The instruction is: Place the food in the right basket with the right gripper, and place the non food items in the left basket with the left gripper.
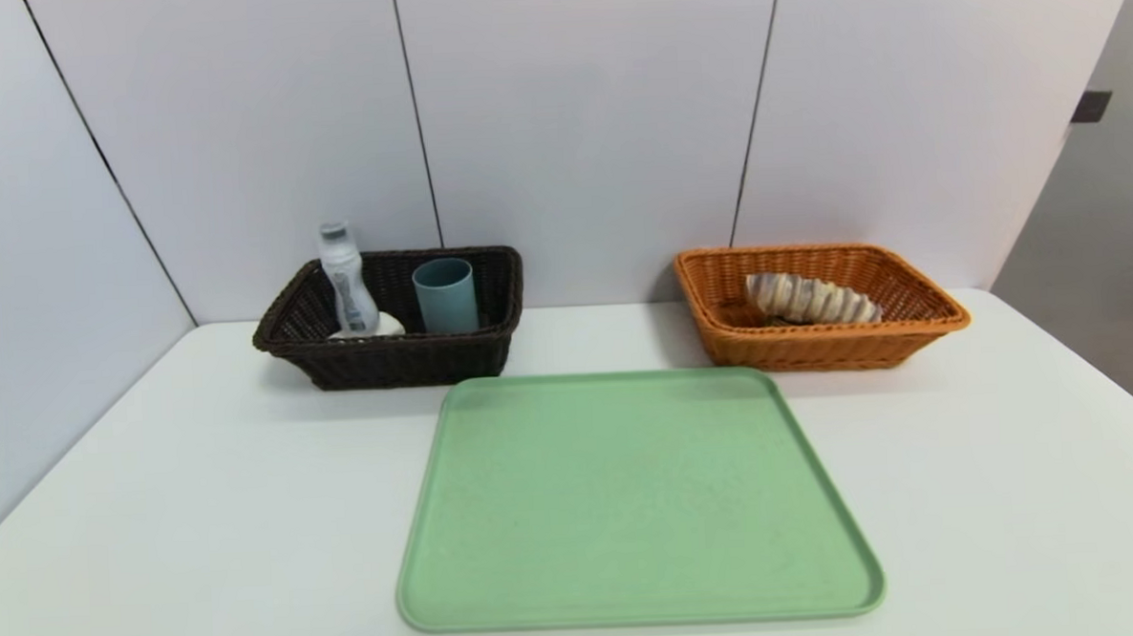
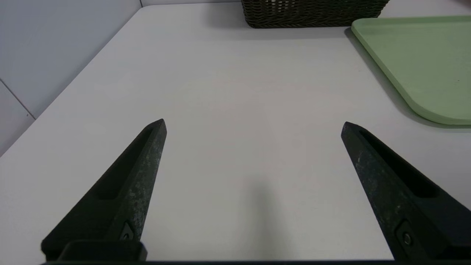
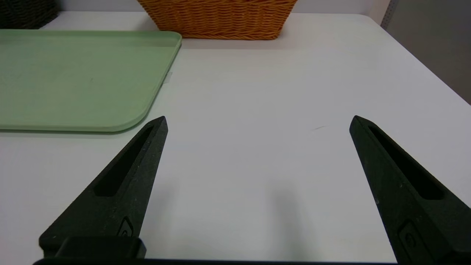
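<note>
A white table (image 1: 155, 527) runs back to a pale panelled wall (image 1: 577, 117), with a bare green tray (image 1: 632, 506) at its centre as the landmark.

Behind the tray and to its left sits the left basket (image 1: 391, 359), dark brown wicker. Inside stand a white bottle (image 1: 347, 280) with a clear cap and a blue-grey cup (image 1: 446, 295), both upright; a sliver of white soap bar (image 1: 376, 328) shows at the bottle's foot.

Nearer than the tray and to its left, the left gripper (image 2: 253, 123) hovers over bare table, its fingers spread wide and holding nothing, pointing toward the left basket.

Behind the tray and to its right sits the right basket (image 1: 816, 345), orange-tan wicker. The bread roll (image 1: 811, 298) lies across it, long axis running left to right. The tin can cannot be made out.

Nearer than the tray and to its right, the right gripper (image 3: 257, 121) also hangs wide open and empty, pointing toward the right basket.

Nothing lies between either pair of fingers, and everything visible rests well ahead of them, already in the baskets. The sorting looks finished, both arms parked.
</note>
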